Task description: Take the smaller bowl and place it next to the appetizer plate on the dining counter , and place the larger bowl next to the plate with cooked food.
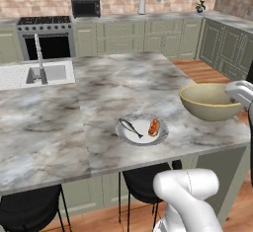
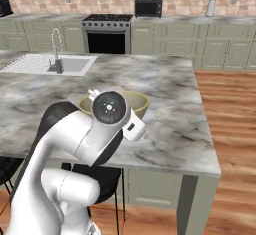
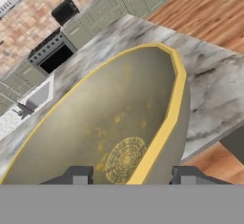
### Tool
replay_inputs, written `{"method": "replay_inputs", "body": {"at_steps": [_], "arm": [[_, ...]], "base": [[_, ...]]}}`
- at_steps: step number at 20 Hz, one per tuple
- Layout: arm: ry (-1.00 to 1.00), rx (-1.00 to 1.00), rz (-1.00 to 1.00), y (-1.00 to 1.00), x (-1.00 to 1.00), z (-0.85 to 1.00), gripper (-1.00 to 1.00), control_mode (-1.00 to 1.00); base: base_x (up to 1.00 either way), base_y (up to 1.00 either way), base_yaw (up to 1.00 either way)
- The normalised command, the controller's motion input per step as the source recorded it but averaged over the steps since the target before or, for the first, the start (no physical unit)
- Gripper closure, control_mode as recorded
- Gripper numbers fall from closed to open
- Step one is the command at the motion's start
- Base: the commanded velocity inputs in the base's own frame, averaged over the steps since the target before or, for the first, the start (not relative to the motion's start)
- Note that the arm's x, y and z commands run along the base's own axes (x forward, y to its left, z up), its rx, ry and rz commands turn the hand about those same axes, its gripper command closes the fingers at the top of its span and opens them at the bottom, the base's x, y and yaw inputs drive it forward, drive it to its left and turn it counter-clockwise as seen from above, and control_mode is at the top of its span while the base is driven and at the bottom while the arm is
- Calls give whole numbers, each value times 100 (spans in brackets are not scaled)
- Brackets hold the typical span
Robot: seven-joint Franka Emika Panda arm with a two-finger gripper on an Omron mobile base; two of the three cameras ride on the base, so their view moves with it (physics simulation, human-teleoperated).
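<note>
- The larger bowl [image 1: 211,101] is held above the dining counter [image 1: 59,127], at about three o'clock from the plate with cooked food [image 1: 142,129] in the left base view, near it but not touching.
- Judged from that, the second half of the task looks under way: the bowl is on its way to the right plate and, as far as I can tell, still held up off the marble.
- The gripper [image 3: 132,176] straddles the bowl's near wall in the hand view, one fingertip [image 3: 79,175] inside the rim and the other outside; the jaws stand partly apart, pinching the wall.
- What seems left here is to carry the bowl nearer the plate, lower it to the counter, free it, and pull the arm clear without nudging it.
- The smaller bowl and the appetizer plate fall outside these frames, so that half cannot be judged.
- The bowl is deep and round, matte tan inside with a faint yellow ringed medallion at the bottom and a bright yellow rim; it looks like glazed pottery.
- The plate is flat, white and round, carrying a red-orange morsel and a thin dark fish-like piece.
- The counter top is polished grey-veined marble with a square edge on a sage-green base; a sink [image 1: 47,73] with a tall tap sits at ten o'clock from the plate.
</note>
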Motion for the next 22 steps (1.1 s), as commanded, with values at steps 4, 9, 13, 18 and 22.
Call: {"method": "replay_inputs", "body": {"at_steps": [4,9,13,18,22], "arm": [[0,0,0,-19,56,-29,100,-100],[0,0,0,-6,50,-32,100,-100],[0,0,0,0,28,-51,100,-100],[0,0,0,0,36,-39,100,-100],[0,0,0,0,39,-36,100,-100]], "base": [[0,0,0],[0,0,0],[0,0,0],[0,0,0],[0,0,0]]}}
